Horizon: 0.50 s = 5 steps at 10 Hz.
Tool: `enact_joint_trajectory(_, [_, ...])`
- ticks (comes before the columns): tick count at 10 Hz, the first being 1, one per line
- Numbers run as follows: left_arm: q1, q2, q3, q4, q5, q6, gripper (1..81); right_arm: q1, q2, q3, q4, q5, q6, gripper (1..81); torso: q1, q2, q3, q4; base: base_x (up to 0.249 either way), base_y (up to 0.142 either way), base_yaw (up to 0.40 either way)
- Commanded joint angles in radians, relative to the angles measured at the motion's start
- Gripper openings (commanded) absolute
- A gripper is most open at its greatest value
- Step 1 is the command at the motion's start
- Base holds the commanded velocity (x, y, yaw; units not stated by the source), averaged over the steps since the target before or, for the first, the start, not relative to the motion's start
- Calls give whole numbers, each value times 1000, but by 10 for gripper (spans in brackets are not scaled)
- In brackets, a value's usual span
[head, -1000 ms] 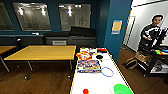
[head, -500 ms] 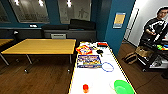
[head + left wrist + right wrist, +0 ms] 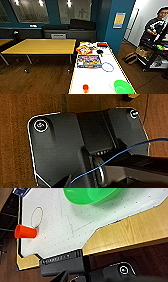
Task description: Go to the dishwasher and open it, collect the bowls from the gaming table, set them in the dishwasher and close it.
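The gaming table point(image 3: 95, 77) runs away from me, with a white top, yellow edges and a colourful box point(image 3: 89, 61) at its middle. The bright green bowl point(image 3: 123, 87) sits at its near right corner. Farther along lies the pale bowl with a bluish rim point(image 3: 107, 66). In the right wrist view the green bowl point(image 3: 90, 194) stands on the white top point(image 3: 100, 223), close above the table's end with its dark slot point(image 3: 61, 263). The left wrist view looks down over brown wooden floor point(image 3: 15, 144). The dishwasher is out of view.
A small orange cup point(image 3: 85, 88) stands on the gaming table left of the green bowl. A wide yellow wooden table point(image 3: 42, 46) is at the left, and a dark sofa point(image 3: 70, 30) stands behind it. A person point(image 3: 156, 27) stands at the right by a cart point(image 3: 152, 55).
The whole head view has shifted a little, so the camera has moved; the gaming table looks slightly nearer. The bowls and the cup lie where they were on it.
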Motion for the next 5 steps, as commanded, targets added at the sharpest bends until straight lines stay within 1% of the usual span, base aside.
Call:
enact_joint_trajectory(1, [-11, -94, 152, 5, -2, 0, 811, 187, -50, -123, 124, -148, 9, 811, 0, 0, 0, 0, 0, 0, 0])
enact_joint_trajectory(2, [-12, -101, 167, 0, -2, 0, 811, 214, -35, -178, 177, -163, 22, 811, 0, 0, 0, 0, 0, 0, 0])
enact_joint_trajectory(3, [-11, -100, 164, -1, -2, 0, 811, 251, -24, -223, 210, -190, 30, 811, 0, 0, 0, 0, 0, 0, 0])
enact_joint_trajectory(4, [-12, -100, 162, -3, -2, 0, 811, 292, -12, -272, 236, -235, 33, 811, 0, 0, 0, 0, 0, 0, 0])
enact_joint_trajectory(5, [-12, -100, 161, -3, -2, 0, 811, 325, -1, -303, 255, -252, 36, 811, 0, 0, 0, 0, 0, 0, 0])
